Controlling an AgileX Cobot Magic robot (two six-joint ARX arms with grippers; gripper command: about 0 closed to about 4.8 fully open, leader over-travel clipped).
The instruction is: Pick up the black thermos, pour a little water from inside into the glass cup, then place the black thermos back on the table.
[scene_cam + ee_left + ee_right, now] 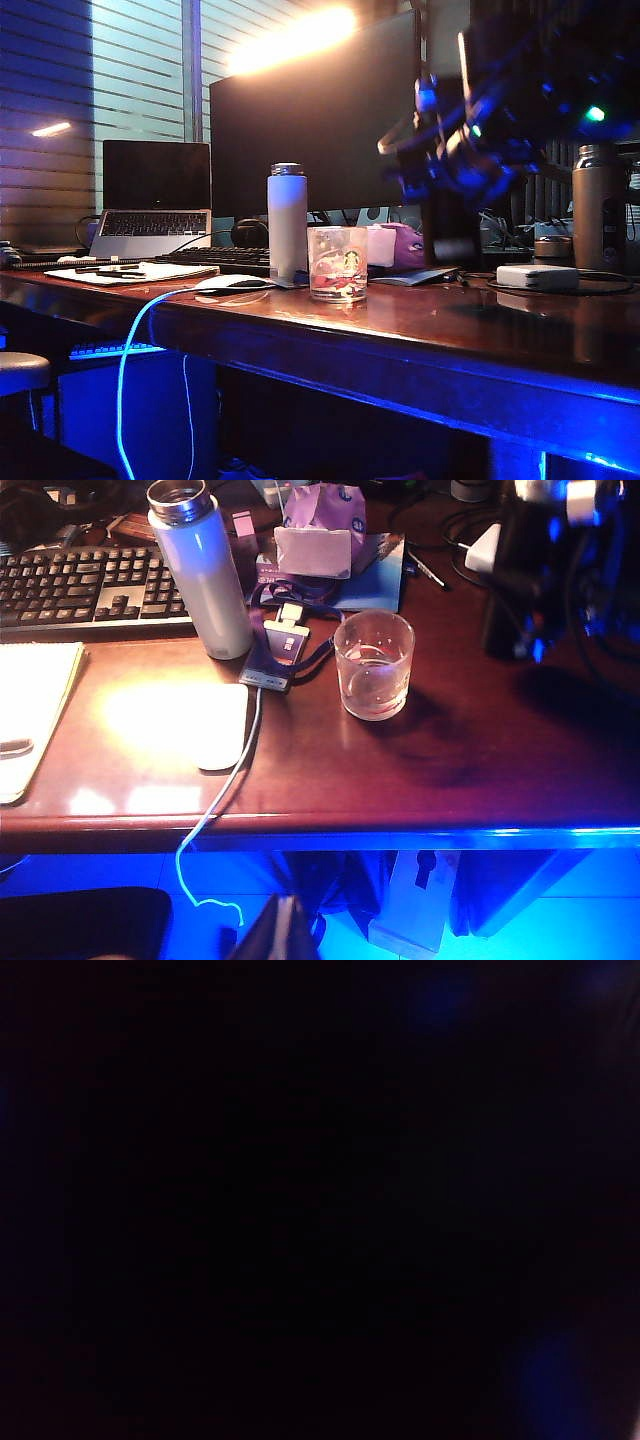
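step: thermos (450, 215) grasp | right gripper (455, 165) blurred at it, grip unclear; left gripper shut, empty | advice: lift upright, tilt gently over cup (337, 262)

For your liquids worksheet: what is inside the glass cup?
The cup looks to hold a shallow layer of clear water, nothing else. The exterior view hides the level behind the cup's print.

The glass cup (374, 665) serves as the landmark. The table (420, 770) between the cup and the front edge is bare and passable. Just beside the cup on its left stand a white bottle (200, 570) and a mouse (222, 728). Behind it lies a pouch (318, 530). To its right, the blurred right gripper (445, 150) and dark thermos (515, 590) obstruct passage.
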